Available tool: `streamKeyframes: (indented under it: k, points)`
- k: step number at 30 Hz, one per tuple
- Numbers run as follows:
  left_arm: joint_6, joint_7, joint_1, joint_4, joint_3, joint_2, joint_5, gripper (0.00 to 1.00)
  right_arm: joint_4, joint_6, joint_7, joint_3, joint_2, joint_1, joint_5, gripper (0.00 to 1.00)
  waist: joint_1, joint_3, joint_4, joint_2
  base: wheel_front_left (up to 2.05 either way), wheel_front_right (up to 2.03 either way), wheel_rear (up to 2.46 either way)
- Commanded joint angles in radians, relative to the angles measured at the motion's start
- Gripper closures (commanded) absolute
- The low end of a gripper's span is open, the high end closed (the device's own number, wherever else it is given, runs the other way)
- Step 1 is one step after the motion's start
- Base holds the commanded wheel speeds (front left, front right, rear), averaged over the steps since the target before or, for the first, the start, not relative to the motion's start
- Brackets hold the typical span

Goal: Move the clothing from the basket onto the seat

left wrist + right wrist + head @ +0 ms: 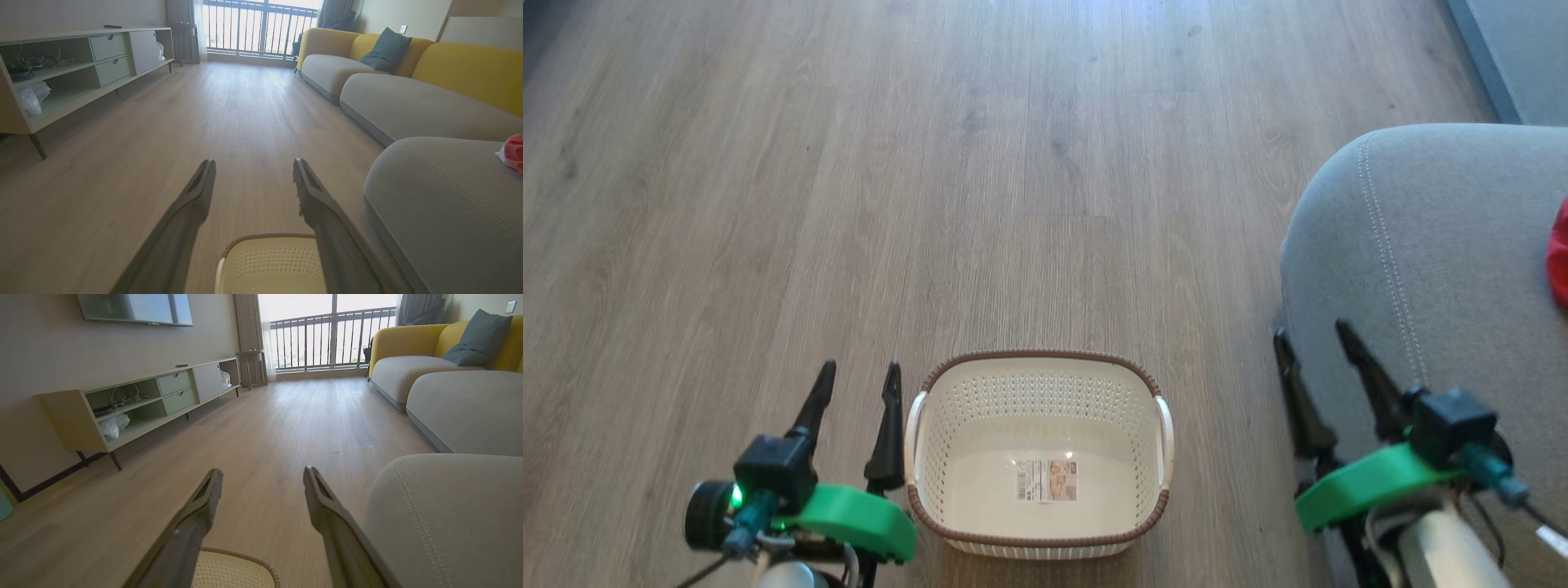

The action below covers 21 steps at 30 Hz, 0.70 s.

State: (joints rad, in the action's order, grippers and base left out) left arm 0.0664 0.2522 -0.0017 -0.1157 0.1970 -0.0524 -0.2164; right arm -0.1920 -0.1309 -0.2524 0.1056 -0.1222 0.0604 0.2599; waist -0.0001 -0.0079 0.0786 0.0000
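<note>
The cream basket [1131,425] with a brown rim stands on the wood floor between my arms; inside I see its bare floor with a label sticker. Its rim also shows in the left wrist view [265,237] and the right wrist view [253,559]. Red clothing [1560,253] lies on the grey seat [1437,245] at the right edge; it appears red and white [512,153] in the left wrist view. My left gripper [859,376] is open just left of the basket. My right gripper [1311,331] is open beside the seat's front, holding nothing.
A long grey and yellow sofa [408,102] with a dark cushion [386,51] runs along the right. A low TV cabinet [155,404] stands along the left wall, with a balcony door [327,335] at the far end. Wood floor [931,204] stretches ahead.
</note>
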Motion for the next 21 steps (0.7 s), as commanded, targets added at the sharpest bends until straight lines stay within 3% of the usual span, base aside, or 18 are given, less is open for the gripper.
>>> streamKeyframes:
  k: [1, 10, 21]
  points:
    - [0.02, 0.01, -0.01, 0.016, -0.019, 0.002, 0.003, 0.0, 0.047, 0.0, -0.009, 0.01, 0.013, 0.001, -0.034, 0.0, 0.0001, -0.002, -0.002, 0.0, 0.0, 0.0, 0.0]
    - [0.003, 0.01, 0.01, -0.032, -0.016, 0.002, -0.05, 0.0, 0.091, 0.0, -0.009, -0.073, 0.066, -0.053, -0.085, 0.0, 0.0001, -0.002, -0.014, 0.0, 0.0, 0.0, 0.0]
    - [-0.008, 0.01, 0.012, -0.029, -0.013, 0.002, -0.064, 0.0, 0.089, 0.0, -0.009, -0.084, 0.072, -0.059, -0.087, 0.0, 0.0001, -0.001, -0.023, 0.0, 0.0, 0.0, 0.0]
